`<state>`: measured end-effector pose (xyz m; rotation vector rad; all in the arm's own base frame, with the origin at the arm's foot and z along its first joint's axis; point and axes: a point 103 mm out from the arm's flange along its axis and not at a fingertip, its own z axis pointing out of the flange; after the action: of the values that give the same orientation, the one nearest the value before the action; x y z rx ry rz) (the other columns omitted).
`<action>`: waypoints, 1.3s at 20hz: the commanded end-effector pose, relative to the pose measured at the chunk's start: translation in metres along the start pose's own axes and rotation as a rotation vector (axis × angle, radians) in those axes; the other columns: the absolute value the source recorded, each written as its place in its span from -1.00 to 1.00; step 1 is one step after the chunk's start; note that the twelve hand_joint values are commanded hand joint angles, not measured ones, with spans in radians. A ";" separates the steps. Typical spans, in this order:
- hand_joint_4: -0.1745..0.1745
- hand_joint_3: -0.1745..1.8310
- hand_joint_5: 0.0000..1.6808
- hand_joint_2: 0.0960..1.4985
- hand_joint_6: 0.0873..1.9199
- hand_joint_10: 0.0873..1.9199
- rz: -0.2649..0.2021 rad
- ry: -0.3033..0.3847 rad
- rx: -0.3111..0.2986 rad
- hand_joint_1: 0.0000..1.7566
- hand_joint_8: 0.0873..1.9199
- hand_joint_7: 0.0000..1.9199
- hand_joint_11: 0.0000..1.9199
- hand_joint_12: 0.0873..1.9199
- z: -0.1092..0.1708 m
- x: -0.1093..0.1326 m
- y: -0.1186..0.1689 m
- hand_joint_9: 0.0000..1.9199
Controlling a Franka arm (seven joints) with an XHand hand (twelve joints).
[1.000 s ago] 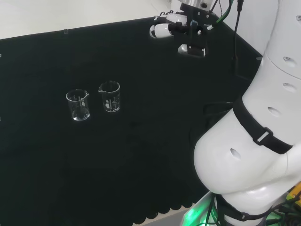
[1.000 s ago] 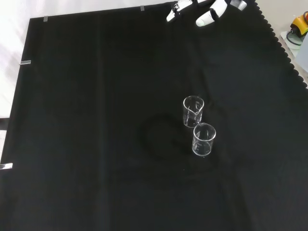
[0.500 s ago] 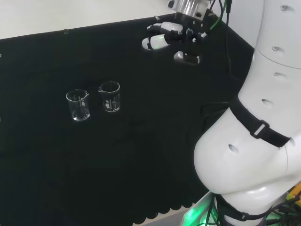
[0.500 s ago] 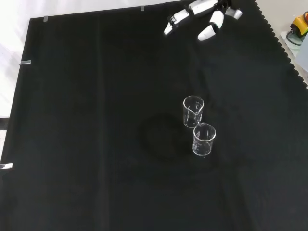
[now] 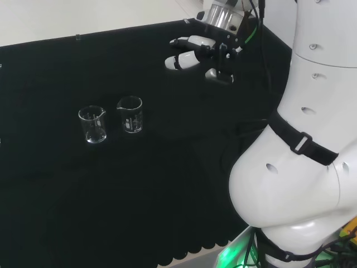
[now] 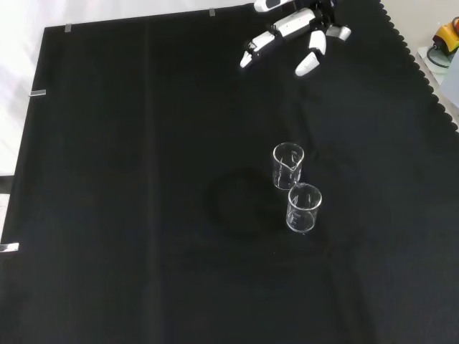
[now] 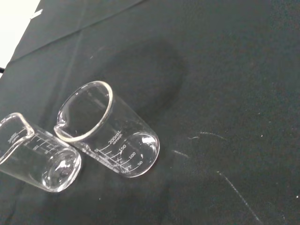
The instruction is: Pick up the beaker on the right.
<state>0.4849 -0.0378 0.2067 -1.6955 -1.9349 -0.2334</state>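
Observation:
Two clear glass beakers stand upright and close together on the black cloth. In the head view the right beaker (image 5: 130, 115) stands beside the left beaker (image 5: 92, 124). From the front, the first (image 6: 288, 165) is the farther one and the second (image 6: 303, 208) is nearer. The wrist view has both: one beaker (image 7: 108, 131) in the middle, the other (image 7: 35, 154) at the edge. My hand (image 5: 202, 48) hovers above the cloth, well to the right of and beyond the beakers in the head view, and near the top (image 6: 294, 34) from the front. Its fingers are straight and hold nothing.
The arm's big white links (image 5: 301, 145) take up the right side of the head view. The cloth's scalloped edge (image 6: 430, 86) runs down the right of the front view, with a small coloured object (image 6: 446, 39) beyond it.
The hand has moved toward the beakers: leftward and lower in the head view, downward into the front view. Both beakers stand where they were.

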 end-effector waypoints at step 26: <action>-0.29 0.18 -0.81 -0.71 -1.00 -0.40 -0.241 0.256 0.045 0.02 -0.48 -0.86 -1.00 0.12 0.075 -0.019 0.034 -0.75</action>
<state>0.4923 -0.0172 0.1390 -1.4035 -1.9679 -0.3958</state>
